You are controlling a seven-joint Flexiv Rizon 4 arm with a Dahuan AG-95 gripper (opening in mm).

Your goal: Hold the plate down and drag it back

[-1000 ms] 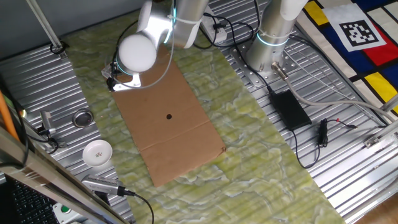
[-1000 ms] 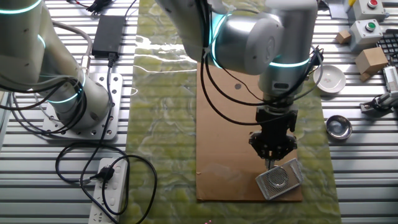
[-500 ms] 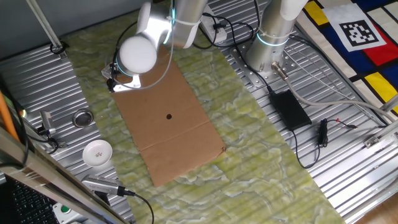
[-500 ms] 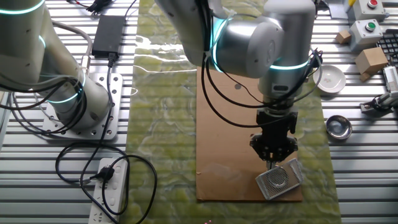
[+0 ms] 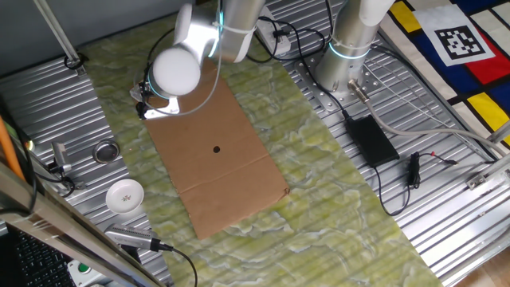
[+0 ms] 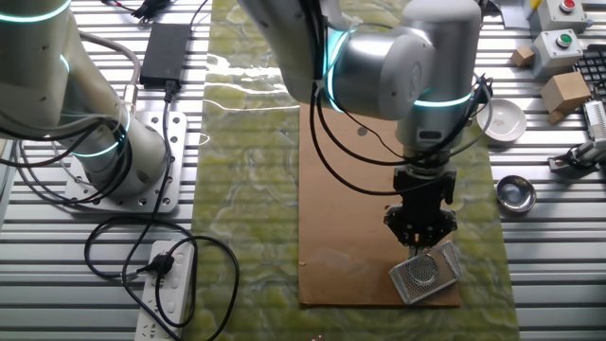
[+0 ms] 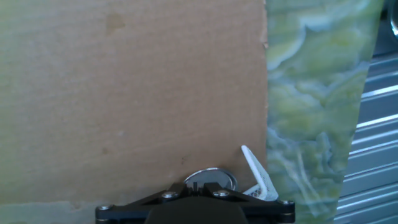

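End effector (image 6: 419, 248) tips-down on plate (image 6: 423, 272) at cardboard sheet (image 6: 379, 208) edge, prob. pressing to pin it for drag; finger gap can't tell.

A ribbed metal table (image 5: 446, 231) carries a green mat (image 5: 335, 199), seemingly under cardboard (image 5: 215, 159).

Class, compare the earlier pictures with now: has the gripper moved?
Yes, slightly. In the other fixed view the gripper has sunk toward the cardboard sheet's near edge, closer to the plate.
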